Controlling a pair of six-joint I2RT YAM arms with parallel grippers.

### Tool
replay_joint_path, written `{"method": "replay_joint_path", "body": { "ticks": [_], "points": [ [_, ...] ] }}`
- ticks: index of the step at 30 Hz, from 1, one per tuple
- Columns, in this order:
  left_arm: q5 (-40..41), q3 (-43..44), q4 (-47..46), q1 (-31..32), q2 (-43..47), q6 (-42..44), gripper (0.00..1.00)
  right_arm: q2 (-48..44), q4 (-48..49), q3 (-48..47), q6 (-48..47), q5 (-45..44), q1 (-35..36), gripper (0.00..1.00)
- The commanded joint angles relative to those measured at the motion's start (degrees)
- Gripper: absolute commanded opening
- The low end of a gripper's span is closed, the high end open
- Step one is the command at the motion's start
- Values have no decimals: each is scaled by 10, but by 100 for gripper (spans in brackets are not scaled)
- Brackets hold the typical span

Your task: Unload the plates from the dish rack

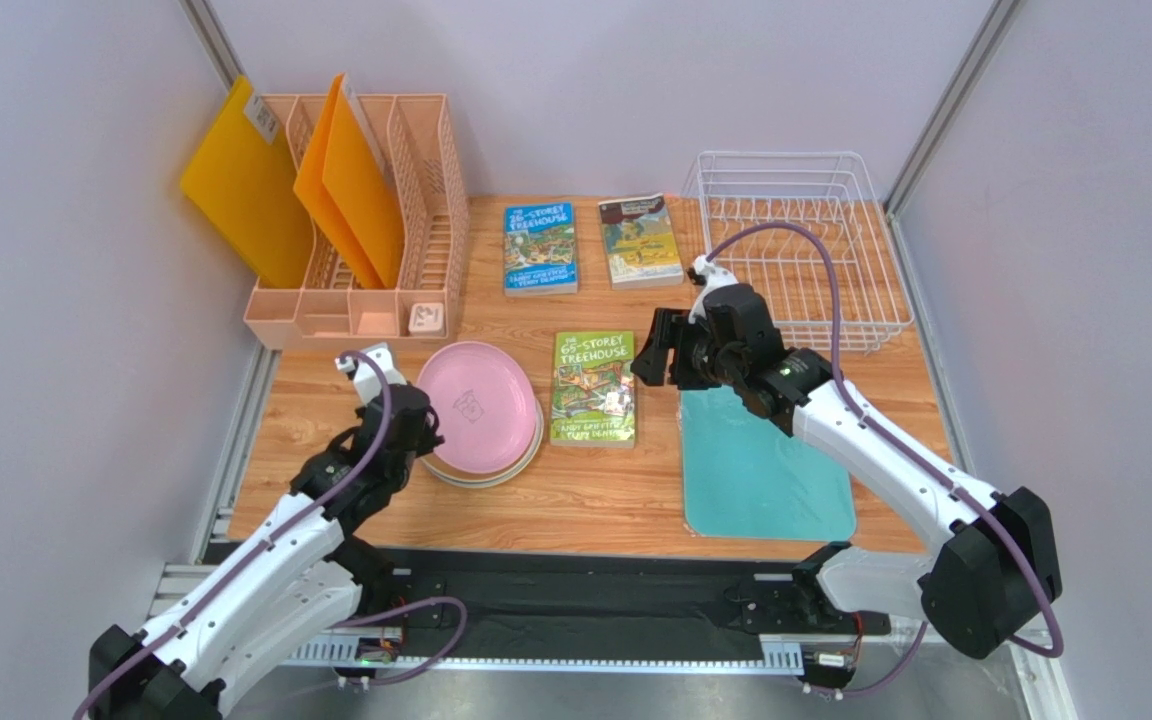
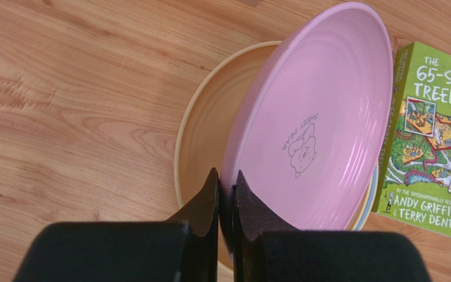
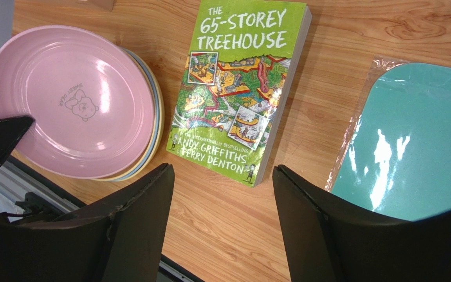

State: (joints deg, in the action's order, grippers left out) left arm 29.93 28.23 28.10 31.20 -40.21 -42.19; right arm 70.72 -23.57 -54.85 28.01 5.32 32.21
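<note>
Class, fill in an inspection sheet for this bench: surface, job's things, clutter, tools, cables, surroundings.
Surface: wooden table, bare wood between items.
Job's things: dish rack holds no plates; pink plate tops the stack, off-centre over the tan plate; more rims show beneath.
Clutter: three books, teal mat, peach organizer with orange folders.
Tools: left tool shut on the pink plate's rim; right tool open, holding nothing.
Cables: purple cables run along both arms; the right one arcs over the rack.
Surroundings: grey walls on three sides.
</note>
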Motion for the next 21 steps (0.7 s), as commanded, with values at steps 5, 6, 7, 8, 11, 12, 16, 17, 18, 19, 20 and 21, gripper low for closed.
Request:
{"method": "replay_joint_path", "body": {
  "ticks": [5, 6, 7, 8, 11, 12, 16, 17, 18, 19, 20, 21],
  "points": [
    [5, 9, -8, 1, 3, -9, 35, -3, -5, -25, -29, -44, -1, 71],
    [5, 9, -9, 1, 7, -8, 41, -4, -9, -25, -31, -47, -3, 71],
    [4, 8, -9, 1, 9, -5, 43, -5, -9, -25, -32, -50, -3, 71],
    [4, 9, -9, 1, 11, -3, 50, -5, -11, -25, -34, -51, -4, 71],
    [3, 10, -8, 1, 15, -2, 62, -8, -14, -25, -37, -52, -9, 72],
    [1, 12, -6, 1, 14, -1, 64, -8, -16, -25, -39, -52, -10, 72],
    [-2, 22, -5, 1, 13, 11, 68, -15, -23, -25, -50, -81, -14, 74],
    [-1, 25, -5, 1, 13, 14, 68, -15, -25, -25, -52, -89, -16, 74],
    [-1, 35, -5, 1, 11, 22, 69, -16, -31, -27, -56, -96, -17, 75],
    [-1, 40, -4, 1, 12, 26, 77, -20, -32, -27, -60, -102, -19, 79],
    [1, 46, -2, 1, 11, 30, 81, -22, -33, -27, -64, -112, -20, 80],
    [4, 62, 10, 1, 11, 36, 91, -24, -36, -27, -68, -117, -23, 82]
  ]
}}
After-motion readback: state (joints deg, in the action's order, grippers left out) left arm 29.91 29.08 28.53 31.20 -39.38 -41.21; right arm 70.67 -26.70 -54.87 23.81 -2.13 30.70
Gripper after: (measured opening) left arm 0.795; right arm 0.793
